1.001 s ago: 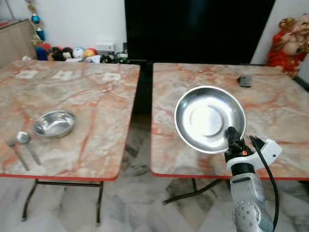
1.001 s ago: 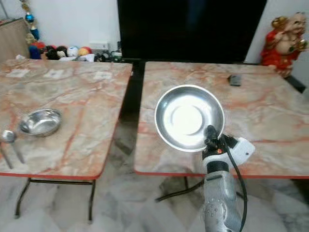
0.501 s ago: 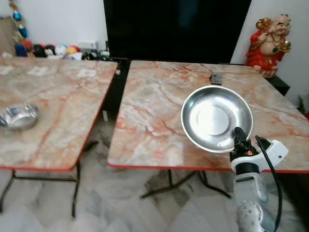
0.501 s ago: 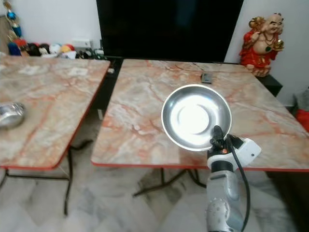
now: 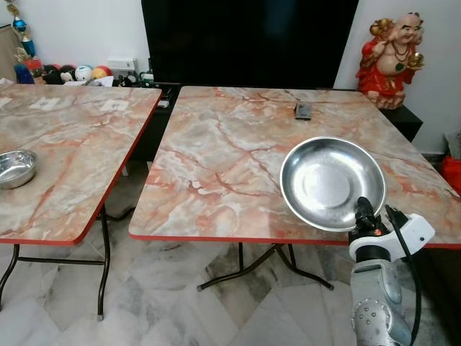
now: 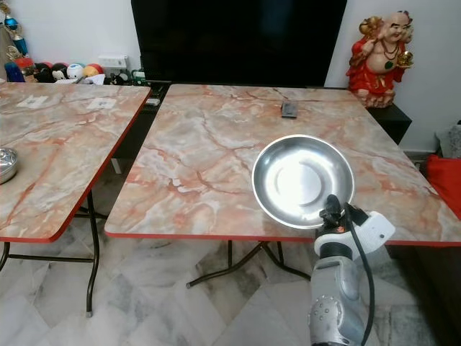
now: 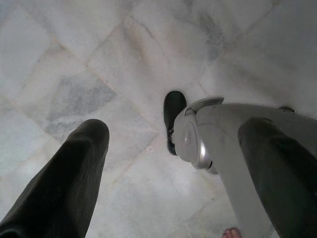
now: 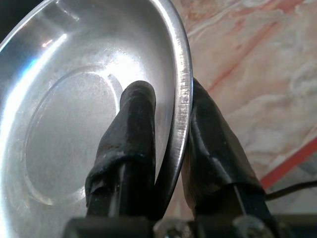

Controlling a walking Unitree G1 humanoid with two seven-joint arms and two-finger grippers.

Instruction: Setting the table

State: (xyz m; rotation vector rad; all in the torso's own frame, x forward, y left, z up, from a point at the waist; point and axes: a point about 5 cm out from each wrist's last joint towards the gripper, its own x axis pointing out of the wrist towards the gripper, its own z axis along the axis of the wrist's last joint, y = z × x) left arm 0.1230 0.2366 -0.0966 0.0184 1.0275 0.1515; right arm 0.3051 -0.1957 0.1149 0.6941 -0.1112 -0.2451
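Observation:
A round steel plate (image 5: 331,182) is held up, tilted toward me, over the near right part of the marble table (image 5: 223,151). My right gripper (image 5: 364,211) is shut on the plate's lower rim; in the right wrist view one finger (image 8: 130,134) lies inside the plate (image 8: 64,114) and the other behind the rim. A small steel bowl (image 5: 14,167) sits on the left table (image 5: 65,137). My left gripper (image 7: 163,148) hangs open over the floor, with nothing between its fingers.
A dark phone-like object (image 5: 302,110) lies at the far side of the right table. A red and gold figurine (image 5: 391,52) stands at the back right to the right of a black screen (image 5: 248,40). A gap of tiled floor (image 5: 122,209) separates the tables.
The camera has swung right and the view has shifted: the left table and bowl slid to the left edge. The plate stays in my right gripper, now slightly lower in view.

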